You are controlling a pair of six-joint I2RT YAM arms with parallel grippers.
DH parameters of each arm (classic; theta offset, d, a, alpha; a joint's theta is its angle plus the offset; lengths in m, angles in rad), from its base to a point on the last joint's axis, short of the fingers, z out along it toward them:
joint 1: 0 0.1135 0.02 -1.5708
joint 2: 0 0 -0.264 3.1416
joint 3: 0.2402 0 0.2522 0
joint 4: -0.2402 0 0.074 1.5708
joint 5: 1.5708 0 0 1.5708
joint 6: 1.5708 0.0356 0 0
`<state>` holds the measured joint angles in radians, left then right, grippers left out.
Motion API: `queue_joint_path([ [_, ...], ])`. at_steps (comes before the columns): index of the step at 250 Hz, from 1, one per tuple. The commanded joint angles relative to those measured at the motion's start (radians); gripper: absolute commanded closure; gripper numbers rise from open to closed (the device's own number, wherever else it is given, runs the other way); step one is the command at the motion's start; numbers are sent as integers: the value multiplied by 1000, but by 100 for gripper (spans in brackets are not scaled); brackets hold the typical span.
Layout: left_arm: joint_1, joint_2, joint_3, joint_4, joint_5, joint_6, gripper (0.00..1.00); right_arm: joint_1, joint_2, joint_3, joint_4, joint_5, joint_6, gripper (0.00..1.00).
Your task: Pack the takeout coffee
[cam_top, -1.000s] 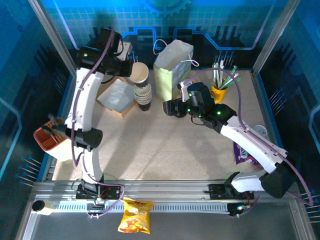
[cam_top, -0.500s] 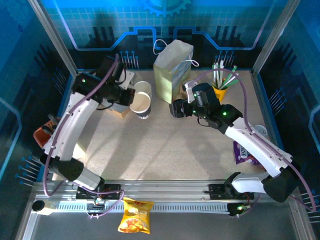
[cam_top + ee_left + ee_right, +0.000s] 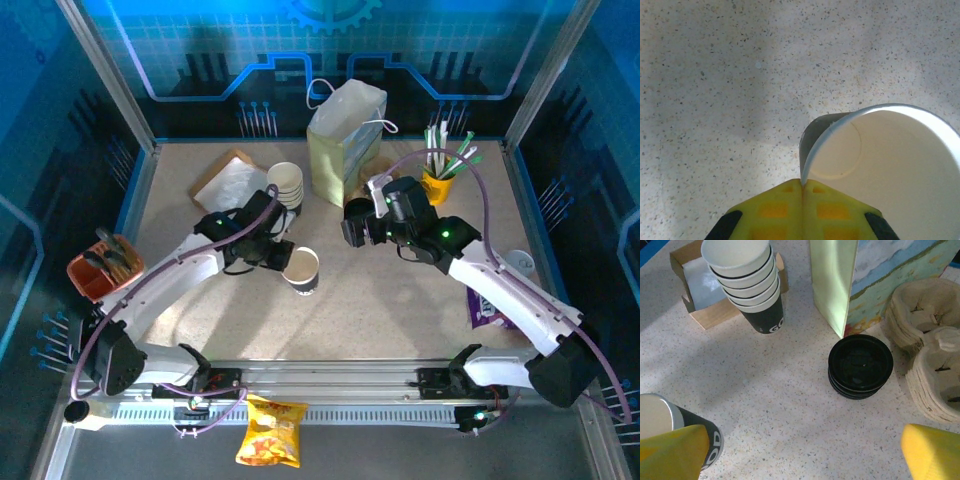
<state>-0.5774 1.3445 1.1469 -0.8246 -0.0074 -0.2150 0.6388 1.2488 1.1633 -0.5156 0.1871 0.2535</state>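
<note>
Early stage. L gripper (image 3: 802, 197) is clamped on the rim of a lone lidless paper cup (image 3: 302, 270), mid-table, well apart from paper bag (image 3: 345, 140). R gripper (image 3: 800, 455) has jaws wide open, empty, above black lid stack (image 3: 860, 365). To do: lid on, cup into bag.
</note>
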Motion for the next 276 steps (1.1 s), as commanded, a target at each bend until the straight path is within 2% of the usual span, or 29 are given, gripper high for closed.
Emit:
queue_joint_path([
  [1, -10, 20, -36, 122, -25, -36, 100, -11, -33, -22, 2, 17, 9, 1],
  [47, -15, 55, -83, 148, -38, -29, 99, -11, -47, -49, 6, 26, 22, 1],
  [170, -29, 91, -124, 134, -34, -20, 88, -5, -40, -61, 0, 21, 46, 1],
  [189, -29, 89, -119, 129, -28, -22, 80, -3, -43, -61, -3, 22, 47, 1],
  [229, -27, 36, -77, 111, -20, -20, 51, 1, -59, -58, -15, 30, 44, 1],
  [276, 20, -65, 6, 108, -20, -9, 34, 1, -86, -56, -11, 34, 33, 1],
])
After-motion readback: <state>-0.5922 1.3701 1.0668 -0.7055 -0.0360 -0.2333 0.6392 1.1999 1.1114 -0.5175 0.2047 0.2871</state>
